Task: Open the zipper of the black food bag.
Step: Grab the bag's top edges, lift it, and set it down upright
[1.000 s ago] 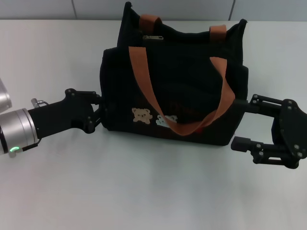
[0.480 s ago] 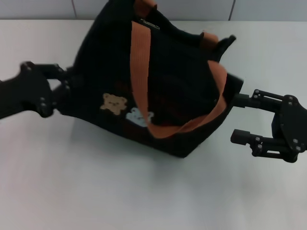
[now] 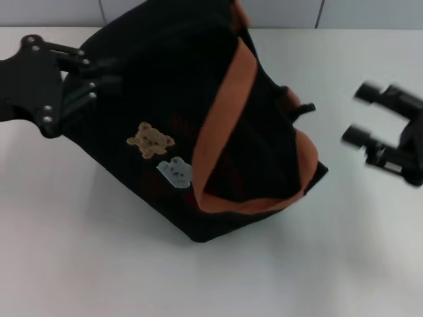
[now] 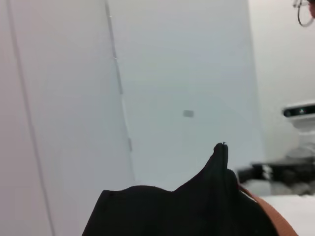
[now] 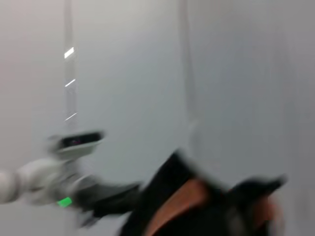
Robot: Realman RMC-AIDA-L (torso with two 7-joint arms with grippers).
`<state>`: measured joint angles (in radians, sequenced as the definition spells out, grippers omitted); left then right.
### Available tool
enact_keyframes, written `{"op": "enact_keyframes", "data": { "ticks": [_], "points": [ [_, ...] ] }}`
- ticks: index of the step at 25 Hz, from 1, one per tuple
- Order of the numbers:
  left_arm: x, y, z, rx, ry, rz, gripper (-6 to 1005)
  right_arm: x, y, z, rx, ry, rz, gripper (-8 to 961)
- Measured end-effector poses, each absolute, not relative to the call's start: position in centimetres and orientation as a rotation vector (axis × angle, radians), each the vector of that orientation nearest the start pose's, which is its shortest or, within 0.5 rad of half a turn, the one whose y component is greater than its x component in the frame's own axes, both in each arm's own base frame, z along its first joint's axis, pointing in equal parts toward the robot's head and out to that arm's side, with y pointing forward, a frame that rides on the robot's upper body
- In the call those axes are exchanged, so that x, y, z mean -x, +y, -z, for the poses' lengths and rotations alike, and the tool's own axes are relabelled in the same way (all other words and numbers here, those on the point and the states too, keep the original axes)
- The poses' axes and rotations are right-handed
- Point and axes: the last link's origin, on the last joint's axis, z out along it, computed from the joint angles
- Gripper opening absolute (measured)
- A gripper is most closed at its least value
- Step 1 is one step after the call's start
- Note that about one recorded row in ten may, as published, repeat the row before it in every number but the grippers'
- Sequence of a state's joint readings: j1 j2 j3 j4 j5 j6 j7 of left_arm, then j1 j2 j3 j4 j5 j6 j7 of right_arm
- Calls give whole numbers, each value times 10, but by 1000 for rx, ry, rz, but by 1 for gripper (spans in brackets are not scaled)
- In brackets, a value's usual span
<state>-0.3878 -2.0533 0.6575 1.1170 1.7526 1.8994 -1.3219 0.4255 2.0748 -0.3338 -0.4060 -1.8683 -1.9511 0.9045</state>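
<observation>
The black food bag [image 3: 165, 79] is lifted at its left end and tilted, its lower right corner down on the white table. Its brown-orange handle [image 3: 221, 135] hangs across the front beside the bear patches [image 3: 151, 139]. My left gripper [image 3: 92, 76] is at the bag's upper left end, shut on the fabric. Over to the right, my right gripper [image 3: 360, 115] is open and apart from the bag. The zipper is hidden in all views. The left wrist view shows black bag fabric [image 4: 197, 206] close up. In the right wrist view the bag [image 5: 197, 206] is blurred.
The white table [image 3: 79, 264] stretches around the bag and ends at a wall seam along the back. Beyond the bag, the right wrist view catches my left arm [image 5: 64, 196] with its green light.
My left gripper has risen and carried the bag's left end up, tipping the bag over to the right. The right gripper has moved up and away from the bag's right end.
</observation>
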Motion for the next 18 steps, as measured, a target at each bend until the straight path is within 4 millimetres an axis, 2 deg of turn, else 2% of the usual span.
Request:
{"op": "enact_keyframes", "data": {
  "ticks": [3,5,11,12,18],
  "points": [
    [211,300,-100,2707,84,757,113,-273,261,-18,2244,195,-1333,741],
    [199,305,-101,2738,132,690,112,-275,257,-4,2083,135,-1293,741],
    [184,309,-96,2788,193,672,111,-272,251,14,1972,16,-1189,741],
    [182,309,-95,2797,205,671,111,-268,246,28,1904,-85,-1090,741],
    [172,310,-81,2845,254,660,112,-263,238,45,1777,-209,-886,741]
  ]
}}
